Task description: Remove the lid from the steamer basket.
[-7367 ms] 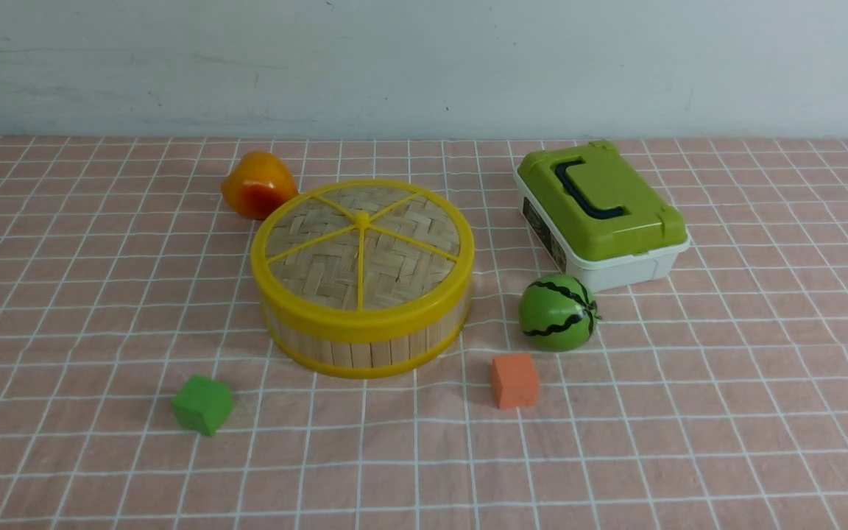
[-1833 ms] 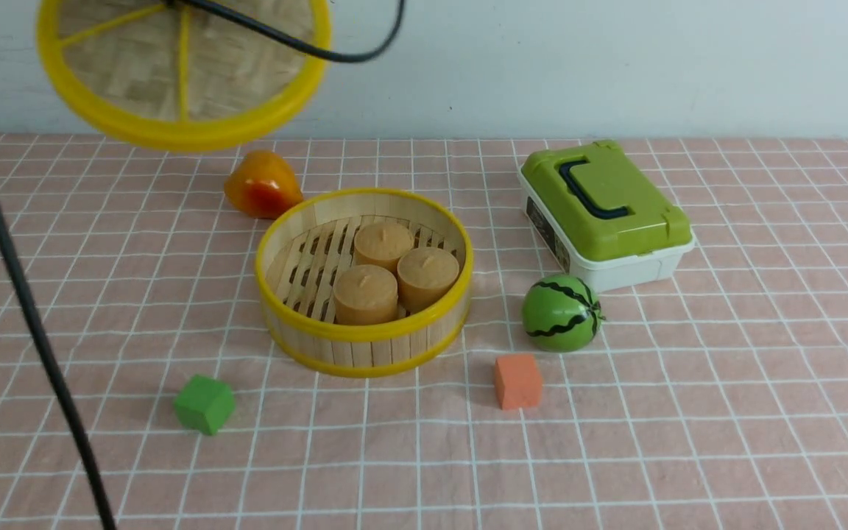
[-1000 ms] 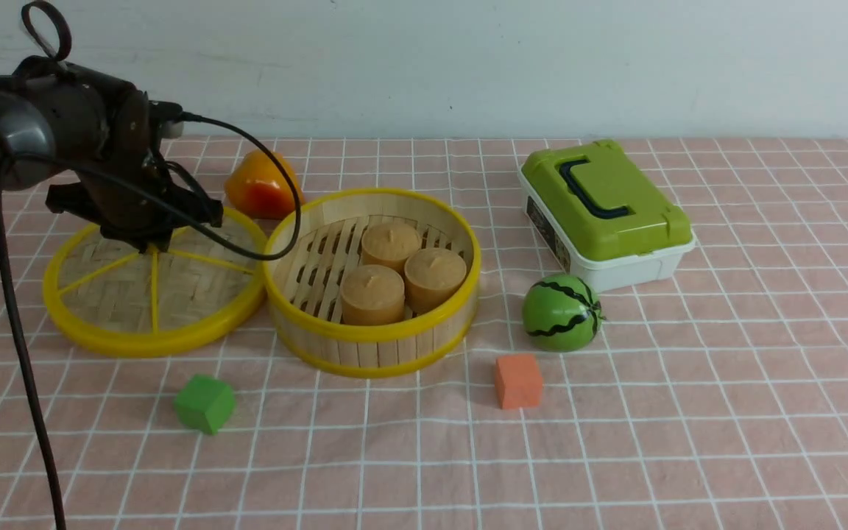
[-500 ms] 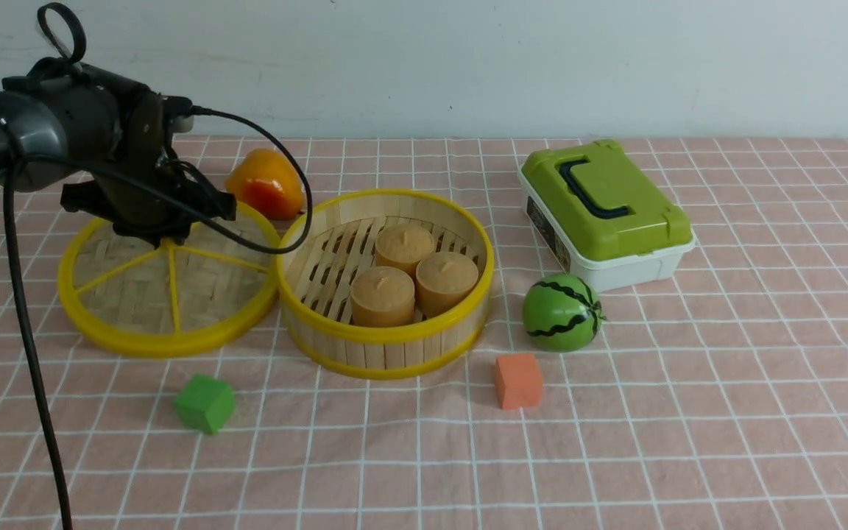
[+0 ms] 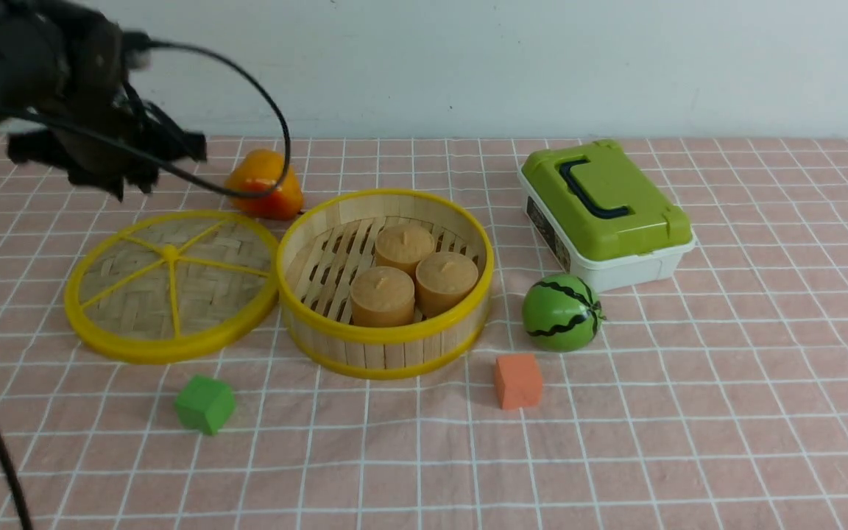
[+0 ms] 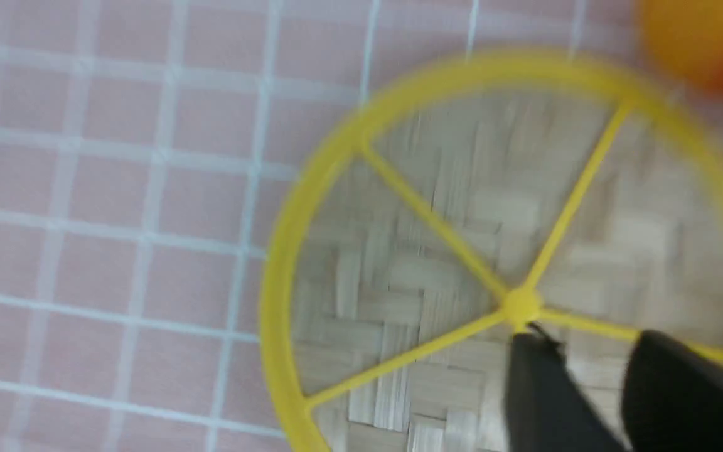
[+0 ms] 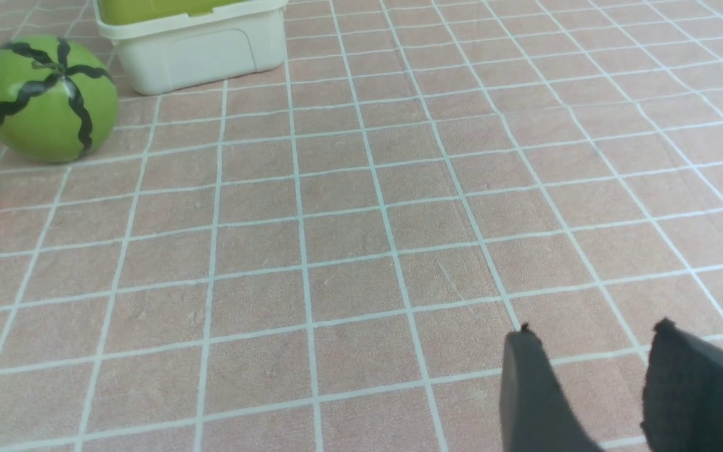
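The lid (image 5: 171, 285), a woven bamboo disc with yellow rim, spokes and centre knob, lies flat on the cloth just left of the steamer basket (image 5: 385, 340). Its rim is right against the basket's wall. The basket is uncovered and holds three tan round cakes (image 5: 403, 274). My left gripper (image 5: 133, 185) hangs above the far side of the lid, clear of it, blurred. In the left wrist view its jaws (image 6: 590, 342) stand apart and empty over the lid (image 6: 399, 282), near the knob (image 6: 520, 306). My right gripper (image 7: 594, 333) is open and empty above bare cloth.
An orange-red fruit (image 5: 263, 184) sits behind the lid and basket. A white box with a green lid (image 5: 604, 210) stands at the right, with a toy watermelon (image 5: 561, 312) and an orange cube (image 5: 517, 380) in front. A green cube (image 5: 205, 403) lies in front of the lid.
The left gripper set the lid down left of the basket, let go of the knob and rose up and leftwards. The basket was nudged slightly right.
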You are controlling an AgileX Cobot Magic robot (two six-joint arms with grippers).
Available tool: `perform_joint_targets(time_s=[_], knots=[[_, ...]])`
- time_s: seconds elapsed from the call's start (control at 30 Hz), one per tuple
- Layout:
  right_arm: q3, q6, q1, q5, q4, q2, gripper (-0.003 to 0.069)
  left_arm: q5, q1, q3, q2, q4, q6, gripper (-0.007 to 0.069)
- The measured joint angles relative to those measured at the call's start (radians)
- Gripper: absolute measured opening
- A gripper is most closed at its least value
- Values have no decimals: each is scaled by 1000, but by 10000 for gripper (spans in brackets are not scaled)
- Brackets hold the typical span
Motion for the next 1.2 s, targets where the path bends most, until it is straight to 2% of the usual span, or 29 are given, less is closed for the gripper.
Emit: perform_joint_targets(time_s=[0.03, 0.1, 0.33, 0.37, 0.43, 0.53, 0.7, 0.97, 1.2], knots=[[0, 0, 0, 0, 0, 0, 242, -7, 0, 7, -101, -11, 5, 27], [0, 0, 0, 0, 0, 0, 242, -36, 0, 29, -226, -44, 7, -13], [0, 0, 0, 0, 0, 0, 242, -240, 0, 296, -647, -205, 64, -13], [0, 0, 0, 0, 0, 0, 242, -288, 0, 433, -742, -240, 89, -13], [0, 0, 0, 0, 0, 0, 242, -318, 0, 532, -809, -258, 96, -13], [0, 0, 0, 0, 0, 0, 242, -394, 0, 822, -1009, -281, 107, -13], [0, 0, 0, 0, 0, 0, 242, -544, 0, 1130, -1305, -286, 108, -13], [0, 0, 0, 0, 0, 0, 242, -570, 0, 1404, -1599, -287, 107, -13], [0, 0, 0, 0, 0, 0, 242, -573, 0, 1530, -1656, -290, 107, -13]])
